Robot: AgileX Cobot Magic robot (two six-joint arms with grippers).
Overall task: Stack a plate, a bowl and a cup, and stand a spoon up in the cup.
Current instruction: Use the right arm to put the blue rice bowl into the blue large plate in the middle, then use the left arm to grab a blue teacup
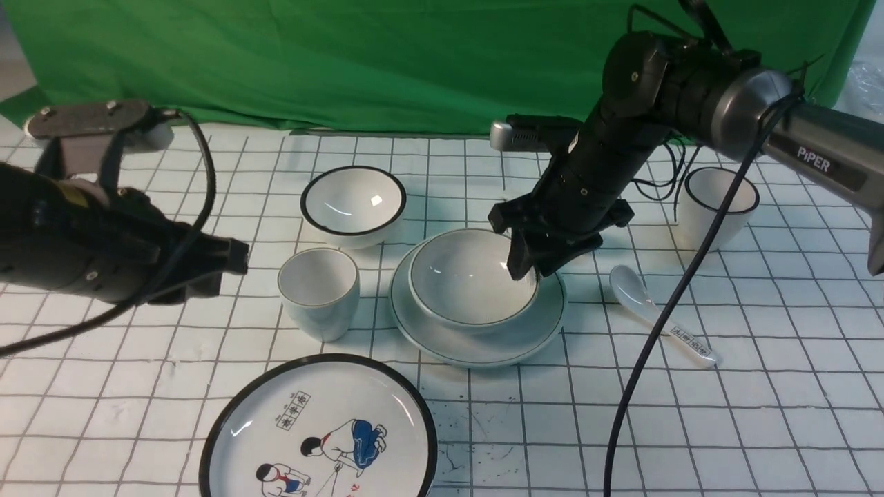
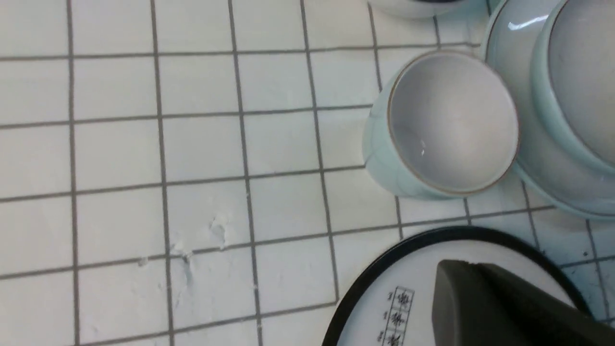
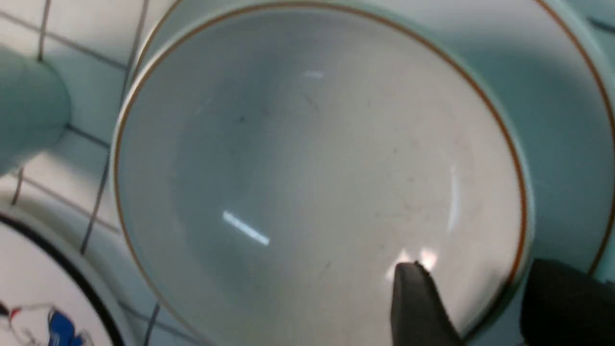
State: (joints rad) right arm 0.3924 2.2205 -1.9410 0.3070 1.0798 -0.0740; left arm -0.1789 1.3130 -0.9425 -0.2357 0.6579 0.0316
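Cartoon-figured plate [image 1: 318,442] lies nearest. Right arm [image 1: 663,90] reaches down to bowl [image 1: 473,276]; its fingers [image 3: 418,298] stand apart astride the rim. Left arm [image 1: 83,241] hovers left of bowl, fingers together.

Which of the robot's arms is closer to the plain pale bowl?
Right. Its gripper is at the bowl, one jaw inside and one outside the rim; the left gripper hangs farther left, beyond the pale cup.

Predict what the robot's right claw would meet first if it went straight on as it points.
Probably the bowl: the right claw straddles its rim, one finger over the inside. The outer finger might meet the plate instead; depth is unclear.
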